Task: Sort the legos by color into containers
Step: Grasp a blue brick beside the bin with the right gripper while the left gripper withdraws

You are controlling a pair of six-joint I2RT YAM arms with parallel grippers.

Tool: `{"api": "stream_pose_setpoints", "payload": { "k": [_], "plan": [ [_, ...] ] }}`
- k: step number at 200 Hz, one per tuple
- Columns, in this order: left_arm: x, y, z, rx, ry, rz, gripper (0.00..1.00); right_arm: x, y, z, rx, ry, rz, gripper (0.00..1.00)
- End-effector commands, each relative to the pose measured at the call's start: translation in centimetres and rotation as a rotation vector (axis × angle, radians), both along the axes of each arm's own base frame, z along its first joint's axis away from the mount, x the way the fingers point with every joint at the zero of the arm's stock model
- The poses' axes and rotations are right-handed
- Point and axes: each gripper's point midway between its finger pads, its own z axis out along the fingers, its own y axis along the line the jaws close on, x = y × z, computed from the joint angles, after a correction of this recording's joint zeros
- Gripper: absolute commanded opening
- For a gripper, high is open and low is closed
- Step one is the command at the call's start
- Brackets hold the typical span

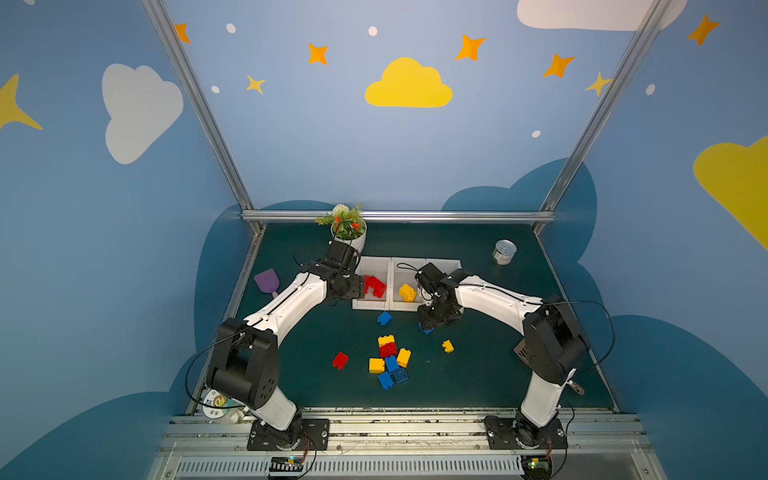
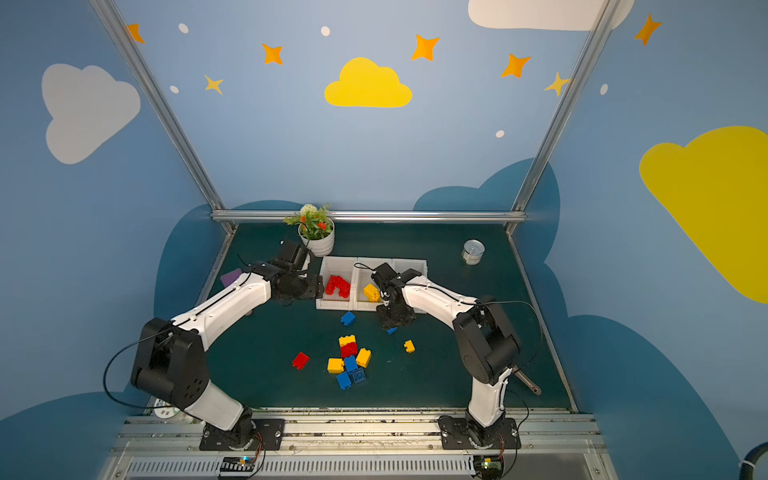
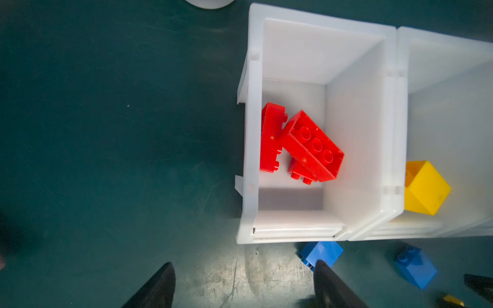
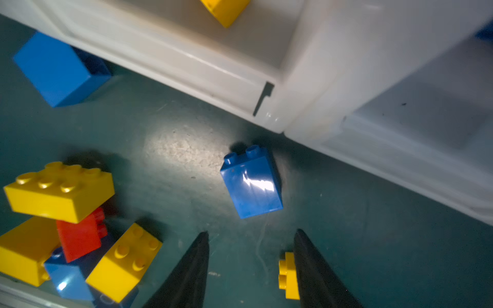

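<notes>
Jaws spread, empty: left arm (image 1: 286, 307) beside containers (image 1: 371, 304), right arm (image 1: 494, 297) bowed over blue lego (image 4: 252, 184).

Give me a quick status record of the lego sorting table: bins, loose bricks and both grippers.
left bin: red bricks
middle bin: yellow brick
right bin: mostly hidden behind right arm
table: mixed red, yellow and blue pile, plus scattered bricks
left gripper: open, empty, near left bin
right gripper: open, over small blue brick, not gripping
</notes>
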Motion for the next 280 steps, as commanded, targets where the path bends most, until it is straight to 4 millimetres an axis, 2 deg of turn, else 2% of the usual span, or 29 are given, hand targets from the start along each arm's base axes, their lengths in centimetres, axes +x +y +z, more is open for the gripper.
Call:
{"api": "stream_pose_setpoints", "payload": {
  "k": [1, 42, 118, 140, 176, 204, 236, 256, 280],
  "plan": [
    [-0.3, 0.1, 0.5, -0.03, -0.019, 0.016, 0.81, 1.1, 0.4, -0.4, 0.015, -0.069, 0.003, 0.51],
    [-1.0, 0.5, 0.5, -0.03, -0.023, 0.032, 0.82, 1.2, 1.1, -1.7, 0.041, -0.069, 0.015, 0.51],
    [-1.8, 0.8, 0.1, -0.038, -0.012, 0.046, 0.82, 0.8, 1.2, -3.8, 0.0, -0.053, 0.037, 0.45],
    [-1.9, 0.8, 0.2, -0.04, -0.015, 0.046, 0.82, 0.4, 1.1, -4.4, -0.017, -0.048, 0.043, 0.4],
    [-2.0, 0.8, 0.3, -0.043, -0.015, 0.046, 0.82, 0.1, 1.0, -4.5, -0.034, -0.048, 0.047, 0.26],
    [-2.1, 0.8, 0.4, -0.043, -0.016, 0.045, 0.82, 0.1, 1.2, -3.0, -0.02, -0.065, 0.052, 0.21],
    [-2.4, 0.8, 0.6, -0.046, -0.017, 0.041, 0.82, 0.8, 0.7, 1.1, 0.001, -0.144, 0.06, 0.19],
    [-2.5, 0.6, 0.5, -0.059, -0.017, 0.031, 0.82, 1.8, -0.1, 3.8, 0.008, -0.197, 0.05, 0.2],
    [-2.8, 0.0, 0.3, -0.084, -0.011, 0.002, 0.82, 4.0, -1.6, 6.5, 0.013, -0.249, 0.011, 0.2]
  ]
}}
